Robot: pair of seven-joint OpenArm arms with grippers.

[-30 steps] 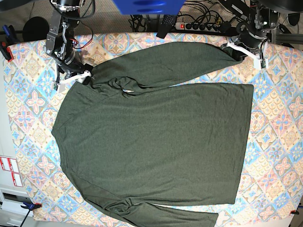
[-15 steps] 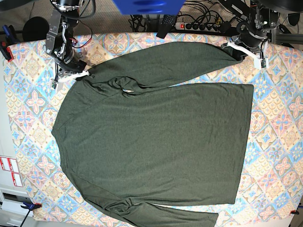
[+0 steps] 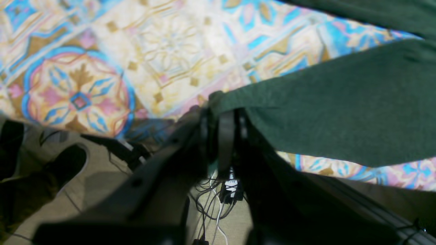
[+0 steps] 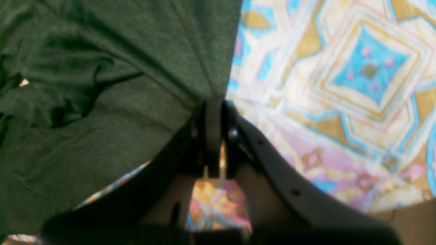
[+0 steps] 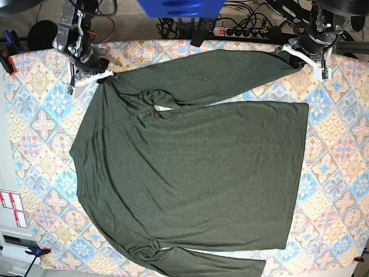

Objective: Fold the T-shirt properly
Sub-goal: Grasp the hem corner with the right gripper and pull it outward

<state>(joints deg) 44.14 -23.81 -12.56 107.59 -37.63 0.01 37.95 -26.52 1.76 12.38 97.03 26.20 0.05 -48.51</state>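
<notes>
The dark heather-green long-sleeved T-shirt [image 5: 196, 167] lies spread flat on the patterned table, neck to the left, hem to the right. One sleeve runs along the far edge to the right. My left gripper [image 5: 300, 57] is shut on that sleeve's cuff at the far right; the left wrist view shows the jaws pinching the cuff [image 3: 224, 102]. My right gripper [image 5: 104, 77] is shut on the shirt's shoulder at the far left; the right wrist view shows the fabric [image 4: 102, 85] pinched at my gripper [image 4: 214, 109]. The other sleeve [image 5: 202, 262] lies along the near edge.
A colourful tiled cloth [image 5: 340, 150] covers the table. A power strip and cables [image 5: 242, 30] lie beyond the far edge. A blue object [image 5: 179, 7] sits at the top centre. Clamps [image 5: 34, 250] hold the cloth at the left corners.
Both grippers have pulled toward the far edge of the table. The shirt's shoulder and upper sleeve have moved that way, and the left side of the body has shifted with them.
</notes>
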